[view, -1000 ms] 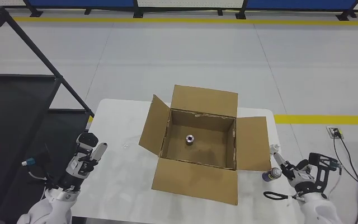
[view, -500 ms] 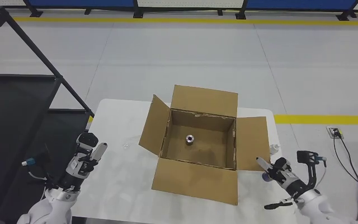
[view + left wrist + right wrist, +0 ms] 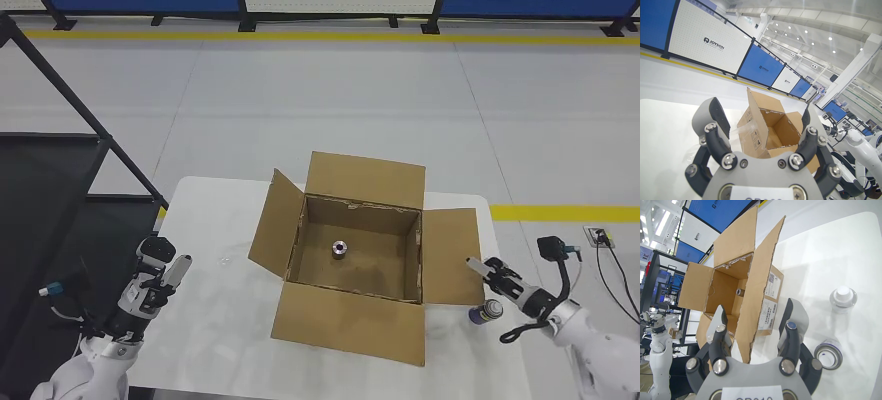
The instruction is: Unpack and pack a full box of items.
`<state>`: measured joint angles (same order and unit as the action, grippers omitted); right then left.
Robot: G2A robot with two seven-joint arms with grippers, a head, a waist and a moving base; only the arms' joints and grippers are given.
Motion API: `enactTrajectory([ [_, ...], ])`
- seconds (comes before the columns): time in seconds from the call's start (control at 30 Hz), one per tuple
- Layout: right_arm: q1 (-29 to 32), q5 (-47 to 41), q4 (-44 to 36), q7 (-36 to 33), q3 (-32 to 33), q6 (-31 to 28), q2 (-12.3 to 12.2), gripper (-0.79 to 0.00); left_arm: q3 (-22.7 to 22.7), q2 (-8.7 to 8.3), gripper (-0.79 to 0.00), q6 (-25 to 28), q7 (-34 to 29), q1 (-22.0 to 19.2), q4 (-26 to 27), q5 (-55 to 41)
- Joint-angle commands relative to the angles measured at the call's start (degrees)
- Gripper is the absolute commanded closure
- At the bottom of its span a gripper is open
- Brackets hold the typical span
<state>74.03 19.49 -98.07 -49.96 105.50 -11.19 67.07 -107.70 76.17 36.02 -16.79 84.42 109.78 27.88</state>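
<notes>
An open cardboard box (image 3: 352,320) stands mid-table with all flaps spread; it also shows in the wrist views (image 3: 753,132) (image 3: 723,247). A small metal cylinder (image 3: 340,248) (image 3: 739,292) lies on its floor. My right gripper (image 3: 487,272) (image 3: 756,308) is open and holds nothing, beside the box's right flap. A metal can (image 3: 486,311) (image 3: 828,354) and a white-capped bottle (image 3: 843,301) stand on the table close to it. My left gripper (image 3: 166,268) (image 3: 761,115) is open and holds nothing, near the table's left edge and pointing toward the box.
A small clear scrap (image 3: 224,262) lies on the white table (image 3: 210,330) between the left gripper and the box. A black frame (image 3: 90,120) stands off the table's left side. Bare tabletop lies left of the box.
My right gripper swung in over the can, then drew back and away from the robot toward the right flap's outer edge. The can stays put. The left arm has not moved.
</notes>
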Motion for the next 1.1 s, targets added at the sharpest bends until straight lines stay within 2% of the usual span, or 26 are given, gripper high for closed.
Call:
enactTrajectory([
  [0.0,-1.29,-0.07,1.11,-0.23,-0.74,0.15,-0.17,-0.449,0.0,0.0,-0.785,0.0,0.0,0.0,0.0,0.0],
  [0.03,-1.82,-0.03,1.54,-0.25,-1.12,0.25,-0.24,-0.385,0.0,0.0,-0.785,0.0,0.0,0.0,0.0,0.0],
  [0.1,-2.64,0.06,2.09,-0.38,-1.88,0.16,-0.39,-0.36,0.0,0.0,-0.785,0.0,0.0,0.0,0.0,0.0],
  [0.13,-2.93,0.09,2.25,-0.37,-2.18,0.18,-0.46,-0.237,0.0,0.0,-0.785,0.0,0.0,0.0,0.0,0.0],
  [0.2,-3.29,0.18,2.33,-0.26,-2.69,0.23,-0.57,-0.188,0.0,0.0,-0.785,0.0,0.0,0.0,0.0,0.0],
  [0.27,-3.64,0.32,2.48,-0.25,-3.3,0.17,-0.73,-0.105,0.0,0.0,-0.785,0.0,0.0,0.0,0.0,0.0],
  [0.47,-4.53,0.41,2.9,-0.54,-4.48,-0.16,-1.18,-0.006,0.0,0.0,-0.785,0.0,0.0,0.0,0.0,0.0],
  [0.97,-8.17,1.79,3.48,-0.49,-8.97,1.06,-2.04,0.0,0.0,0.0,-0.785,0.0,0.0,0.0,0.0,0.0],
  [1.0,-8.27,2.2,3.48,-0.32,-9.05,1.35,-2.09,-0.114,0.0,0.0,-0.785,0.0,0.0,0.0,0.0,0.0],
  [1.03,-8.29,3.15,3.31,0.46,-9.11,2.42,-2.16,-0.357,0.0,0.0,-0.785,0.0,0.0,0.0,0.0,0.0],
  [1.07,-8.17,3.59,2.85,1.33,-9.1,3.09,-2.19,-0.748,0.0,0.0,-0.785,0.0,0.0,0.0,0.0,0.0],
])
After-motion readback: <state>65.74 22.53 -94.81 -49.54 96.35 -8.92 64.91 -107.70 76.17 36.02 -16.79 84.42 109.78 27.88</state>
